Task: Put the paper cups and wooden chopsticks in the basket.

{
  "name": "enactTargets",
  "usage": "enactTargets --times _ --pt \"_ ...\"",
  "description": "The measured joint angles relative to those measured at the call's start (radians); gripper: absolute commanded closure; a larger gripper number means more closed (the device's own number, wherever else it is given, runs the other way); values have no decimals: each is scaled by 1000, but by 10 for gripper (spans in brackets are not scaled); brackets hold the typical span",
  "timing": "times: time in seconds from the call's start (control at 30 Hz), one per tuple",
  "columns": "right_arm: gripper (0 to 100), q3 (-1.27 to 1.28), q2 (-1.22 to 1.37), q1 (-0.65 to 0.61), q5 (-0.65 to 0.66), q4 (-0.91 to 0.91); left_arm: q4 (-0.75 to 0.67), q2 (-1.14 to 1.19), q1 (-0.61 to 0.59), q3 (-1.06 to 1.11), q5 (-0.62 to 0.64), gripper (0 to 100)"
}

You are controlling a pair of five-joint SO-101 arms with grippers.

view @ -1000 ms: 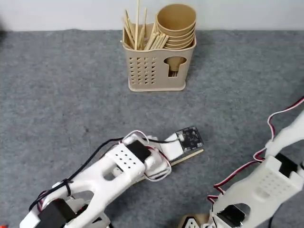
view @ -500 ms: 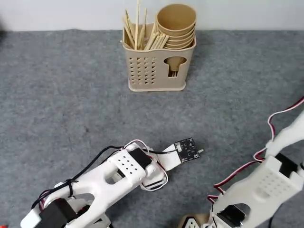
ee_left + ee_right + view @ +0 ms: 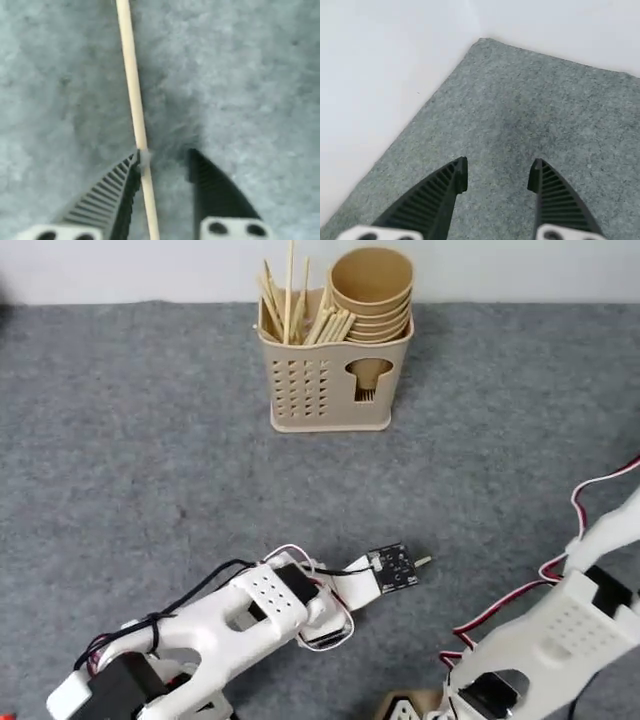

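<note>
Chopstick [image 3: 134, 95] between spread left fingers [image 3: 117, 197], touching one

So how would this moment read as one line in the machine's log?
left gripper: open, straddling loose chopstick on mat | right gripper: open, above bare mat | basket: cups and chopsticks inside

Beige slotted basket [image 3: 330, 390] upright at the far edge. Stacked paper cups [image 3: 372, 290] in its right compartment, wooden chopsticks [image 3: 288, 305] standing in the left. One loose chopstick [image 3: 131, 85], pale, on grey mat [image 3: 120, 440].
</note>
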Motion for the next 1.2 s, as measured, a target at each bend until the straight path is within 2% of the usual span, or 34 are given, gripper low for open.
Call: enactTargets --times 0.27,0.47,0.6,0.77,0.9,1.03,1.2 --pt "790 0 0 9 0 0 -2 15 -11 -121 2 987" --pt "790 0 0 9 0 0 43 15 -8 -308 5 987" --pt "790 0 0 9 0 0 132 15 -6 -496 138 986" --pt "790 0 0 9 0 0 147 9 -12 -743 333 986" --pt "790 0 0 9 0 0 78 -69 -31 -847 371 986" --pt "790 0 0 9 0 0 -43 -193 -83 -861 374 986" --pt "790 0 0 8 0 0 -204 -327 -244 -861 374 986"
